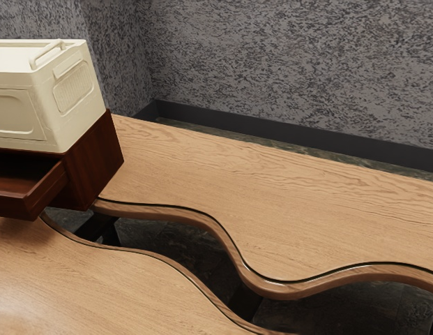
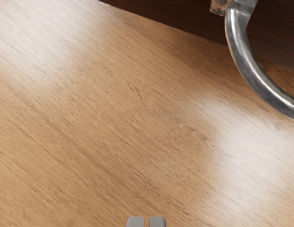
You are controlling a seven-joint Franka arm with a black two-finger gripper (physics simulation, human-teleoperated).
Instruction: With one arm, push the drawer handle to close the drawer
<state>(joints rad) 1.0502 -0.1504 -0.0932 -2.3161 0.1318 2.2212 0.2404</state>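
Observation:
In the wrist view, the two grey tips of my gripper (image 2: pixel 147 222) stand side by side at the lower edge, almost touching, with nothing held. A curved metal handle (image 2: pixel 242 60) arcs out from the dark drawer front (image 2: pixel 184 20), apart from the fingertips. From the exterior view, the dark reddish wooden drawer (image 1: pixel 31 187) juts out of its cabinet (image 1: pixel 96 164) at the exterior view's left, standing partly open. Its handle lies outside that picture.
A cream storage box (image 1: pixel 52 105) sits on top of the cabinet. Two wooden table sections (image 1: pixel 202 171) have wavy edges, with a dark curved gap between them. A grey patterned wall (image 1: pixel 286 63) rises behind.

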